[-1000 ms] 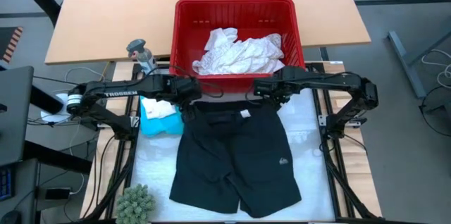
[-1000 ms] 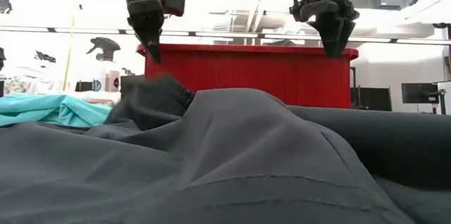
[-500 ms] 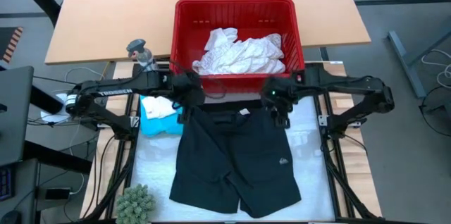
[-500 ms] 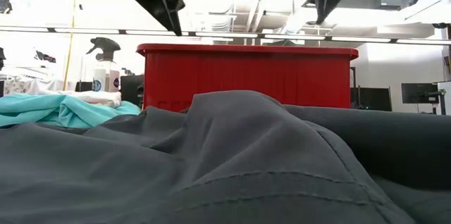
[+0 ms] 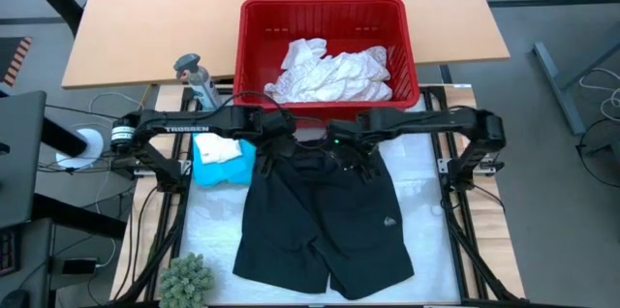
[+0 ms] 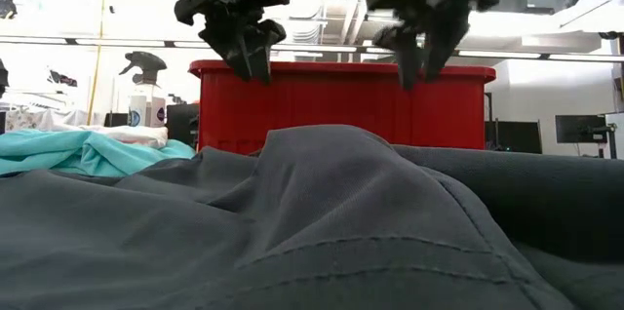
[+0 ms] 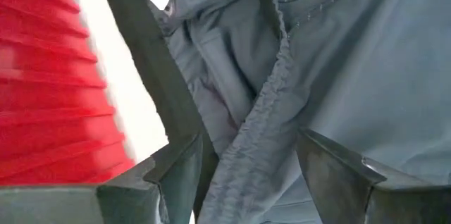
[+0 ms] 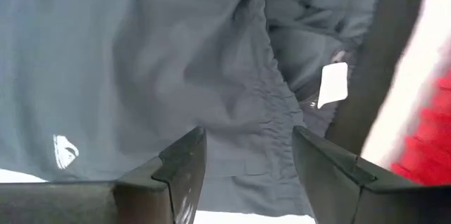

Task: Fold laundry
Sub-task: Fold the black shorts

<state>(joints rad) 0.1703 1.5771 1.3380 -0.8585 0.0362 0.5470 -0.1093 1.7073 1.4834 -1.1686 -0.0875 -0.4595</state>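
Note:
The black shorts (image 5: 320, 221) lie spread flat on the white mat, waistband (image 7: 271, 90) toward the red basket. My left gripper (image 5: 274, 150) hangs open above the waistband's left part, fingers pointing down on either side of the gathered band without touching it. My right gripper (image 5: 355, 160) hangs open the same way above the waistband's right part (image 8: 275, 94), beside the white label (image 8: 332, 84). In the low view both grippers (image 6: 252, 68) (image 6: 419, 71) are clear above the cloth. A teal garment (image 5: 225, 161) with a white piece on it lies left of the shorts. White garments (image 5: 329, 71) fill the basket.
The red basket (image 5: 254, 51) stands just beyond the shorts, close behind both grippers. A spray bottle (image 5: 194, 74) stands at its left. A green fuzzy plant (image 5: 184, 277) sits at the near left corner. The wooden tabletop (image 5: 145, 17) stretches beyond the basket.
Both grippers have come away from the basket's near wall toward the near edge and toward each other, rising, then sinking again, over the waistband. Each has rolled about its pointing line and stays open. A raised bump of cloth at the shorts' left has sunk flat.

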